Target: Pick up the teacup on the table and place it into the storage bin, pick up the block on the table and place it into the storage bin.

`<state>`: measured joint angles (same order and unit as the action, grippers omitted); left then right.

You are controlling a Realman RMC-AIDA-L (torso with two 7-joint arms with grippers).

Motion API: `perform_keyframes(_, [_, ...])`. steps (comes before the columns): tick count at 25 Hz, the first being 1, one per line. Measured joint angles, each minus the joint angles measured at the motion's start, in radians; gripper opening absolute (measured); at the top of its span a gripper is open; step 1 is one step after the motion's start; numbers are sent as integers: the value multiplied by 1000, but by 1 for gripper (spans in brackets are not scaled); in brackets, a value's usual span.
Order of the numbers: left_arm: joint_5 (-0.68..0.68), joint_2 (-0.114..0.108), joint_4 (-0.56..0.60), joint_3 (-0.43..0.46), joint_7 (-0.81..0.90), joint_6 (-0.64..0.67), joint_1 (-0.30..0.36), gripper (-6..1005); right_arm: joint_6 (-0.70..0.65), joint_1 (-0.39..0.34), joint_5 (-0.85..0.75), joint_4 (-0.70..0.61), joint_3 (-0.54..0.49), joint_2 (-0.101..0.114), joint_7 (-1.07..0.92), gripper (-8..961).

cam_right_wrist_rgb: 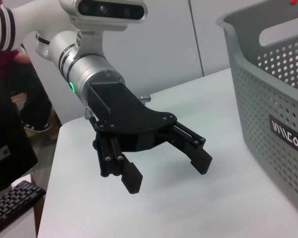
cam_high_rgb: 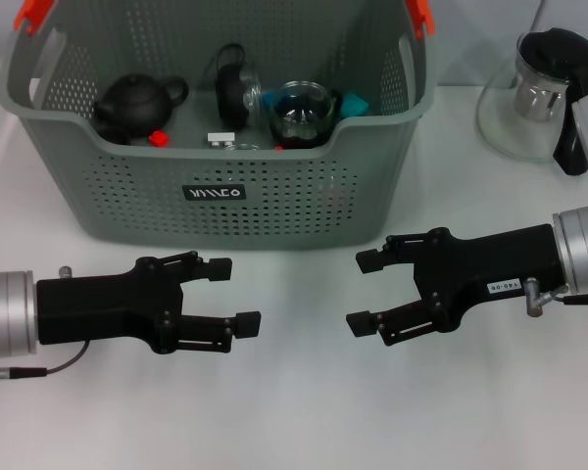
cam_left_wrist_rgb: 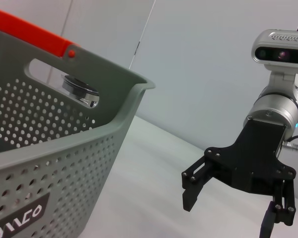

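Both hands empty rn, fingers spread: left hand (cam_high_rgb: 233,292) and right hand (cam_high_rgb: 363,292) hover low over the desk (cam_high_rgb: 304,411), facing each other, just in front of the storage bin (cam_high_rgb: 225,191). Nothing left on the desk near them afaict, so task looks basically done. Bin's grey-green, perforated, orange clips, black label. Inside: glass teacup (cam_high_rgb: 302,114) w/ a small red block (cam_high_rgb: 158,138) near a dark teapot (cam_high_rgb: 135,102).
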<state>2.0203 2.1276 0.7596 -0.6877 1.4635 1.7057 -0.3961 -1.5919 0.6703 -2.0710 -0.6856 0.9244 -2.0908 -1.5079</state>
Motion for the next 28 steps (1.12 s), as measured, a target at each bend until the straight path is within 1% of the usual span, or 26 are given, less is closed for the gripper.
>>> perform_keyframes(16, [0,-2,0,-5,0,0,-7,959,24,-2,-2,11,3,-2,0,924])
perform_keyframes(28, [11,-2,0,-5,0,-41,-7,959,26,-2,-5,12,5,-2,0,924])
